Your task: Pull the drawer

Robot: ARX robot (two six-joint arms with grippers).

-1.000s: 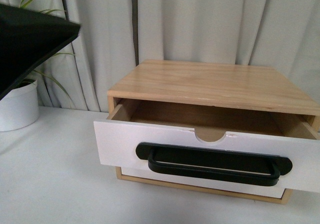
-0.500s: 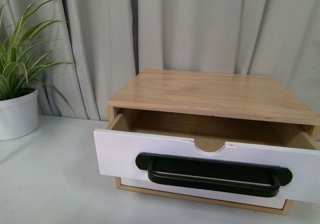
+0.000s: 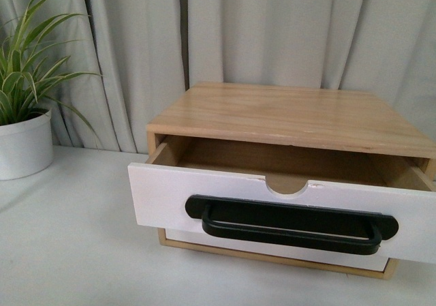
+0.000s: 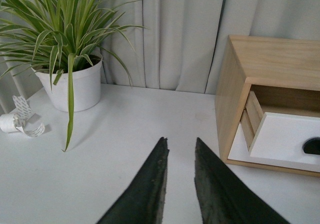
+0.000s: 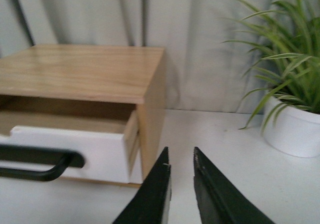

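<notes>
The drawer (image 3: 286, 214) stands pulled partway out of the wooden cabinet (image 3: 293, 115) on the white worktop (image 3: 68, 245), its black bar handle (image 3: 291, 224) facing forward. The left hand (image 4: 178, 151) hovers beside the cabinet, fingers narrowly apart and empty. The right hand (image 5: 181, 161) hovers at the cabinet's other side, likewise narrow and empty.

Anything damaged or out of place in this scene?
Minor only. The white-fronted drawer with the black bar handle has small chips in its paint on the top edge beside the half-round notch. A loose curl of white tape lies on the white table beside the white plant pot. Otherwise tidy.
</notes>
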